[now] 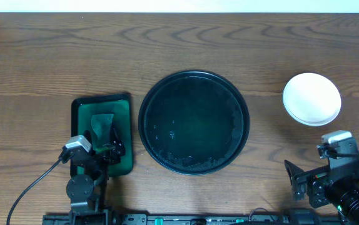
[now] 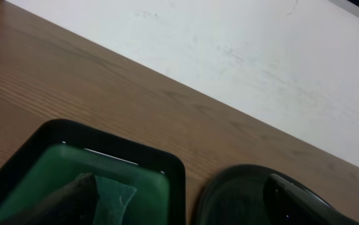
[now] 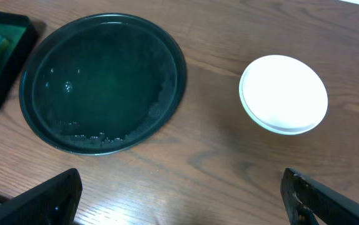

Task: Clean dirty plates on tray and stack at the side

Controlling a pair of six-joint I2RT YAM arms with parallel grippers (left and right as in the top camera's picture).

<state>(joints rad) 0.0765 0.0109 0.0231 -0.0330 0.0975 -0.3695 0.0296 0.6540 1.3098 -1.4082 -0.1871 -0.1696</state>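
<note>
Across the wooden table (image 1: 35, 56) we saw the tray (image 1: 192, 119) bare of plates (image 1: 311, 99), which sat stacked well apart to its right, left gripper (image 1: 107, 149) and right gripper (image 3: 181, 181) both wide and empty, so we judged only withdrawal remained.

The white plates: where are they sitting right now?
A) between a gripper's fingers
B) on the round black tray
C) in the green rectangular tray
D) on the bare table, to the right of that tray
D: the plates rest on the table, right of the round black tray, which holds no plate.
</note>
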